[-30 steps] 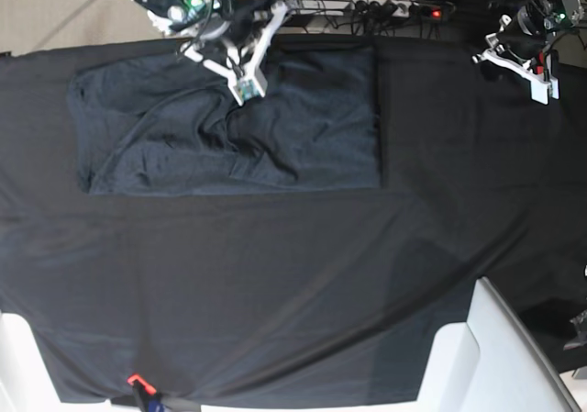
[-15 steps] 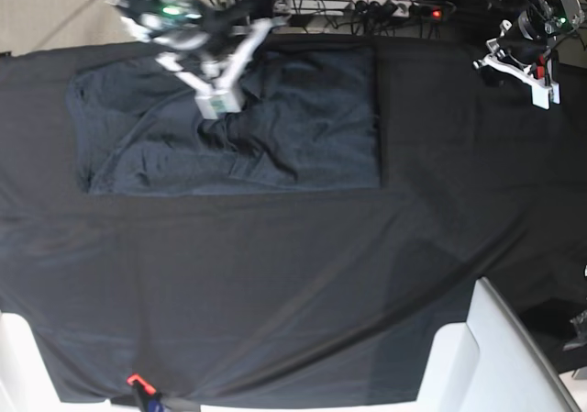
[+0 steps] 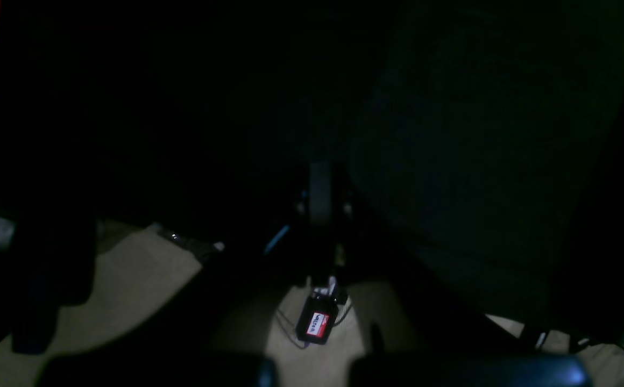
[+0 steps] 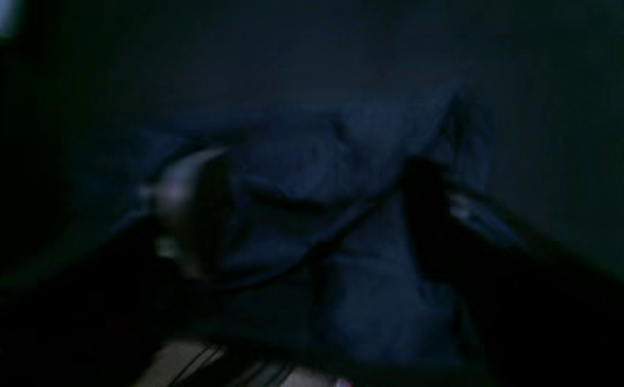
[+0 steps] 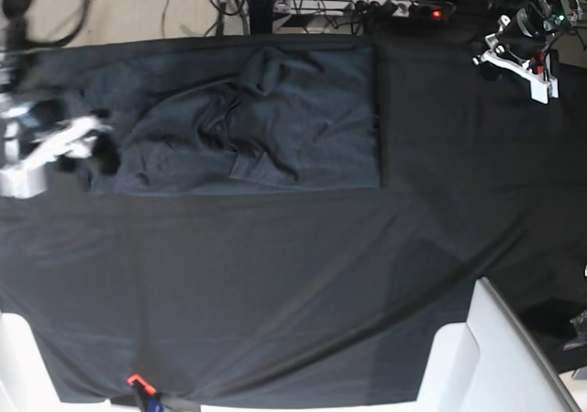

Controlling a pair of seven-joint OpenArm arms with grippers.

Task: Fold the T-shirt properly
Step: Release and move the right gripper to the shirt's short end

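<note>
**Shirt bunched at the counter's far edge**

The T-shirt [image 5: 266, 128] lies wrinkled at 11 o'clock on the black cloth [image 5: 293, 283]. The right tool [image 5: 69, 150], blurred, sits at the shirt's 9 o'clock edge, fingers apart and empty. The left tool [image 5: 532, 72] at 2 o'clock is closed together.

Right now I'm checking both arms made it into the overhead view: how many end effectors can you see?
2: the right end effector at the shirt's left edge, the left end effector at top right.

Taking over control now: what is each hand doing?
Left hand: closed, holding nothing.
Right hand: open over the T-shirt, gripping nothing.
</note>
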